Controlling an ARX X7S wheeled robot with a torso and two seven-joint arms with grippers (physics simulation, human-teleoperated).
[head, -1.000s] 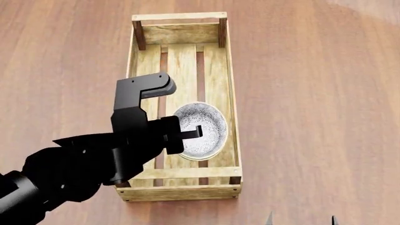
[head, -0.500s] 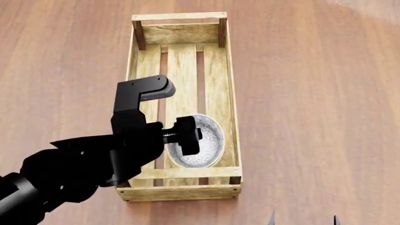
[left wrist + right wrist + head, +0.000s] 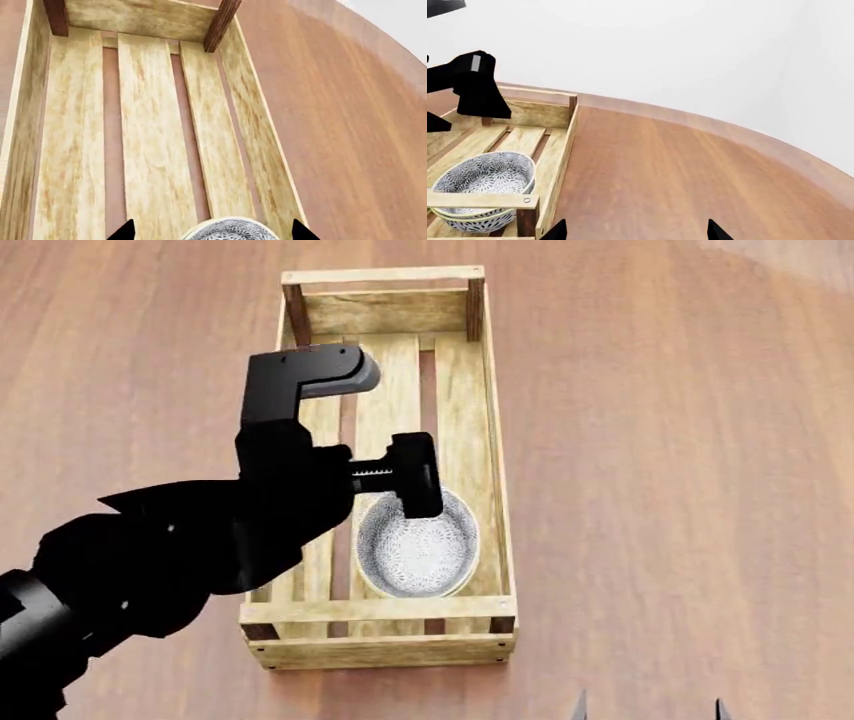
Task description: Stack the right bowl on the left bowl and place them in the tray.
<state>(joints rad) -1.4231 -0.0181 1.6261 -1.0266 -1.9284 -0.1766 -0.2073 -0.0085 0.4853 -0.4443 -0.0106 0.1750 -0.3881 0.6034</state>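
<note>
Left gripper [image 3: 400, 480] above tray [image 3: 494, 440], jaws spread wide, holding nothing. Right gripper [image 3: 635, 231] parked low over table [image 3: 667, 440], tips apart, empty. Stacked bowls [image 3: 418, 545] sit on tray floor at near end, beside right wall. Biggest risk: finger [image 3: 416, 475] hanging over far rim clips it on sideways move, tipping stack. Lesser: arm knocks tray wall, shifts crate.
</note>
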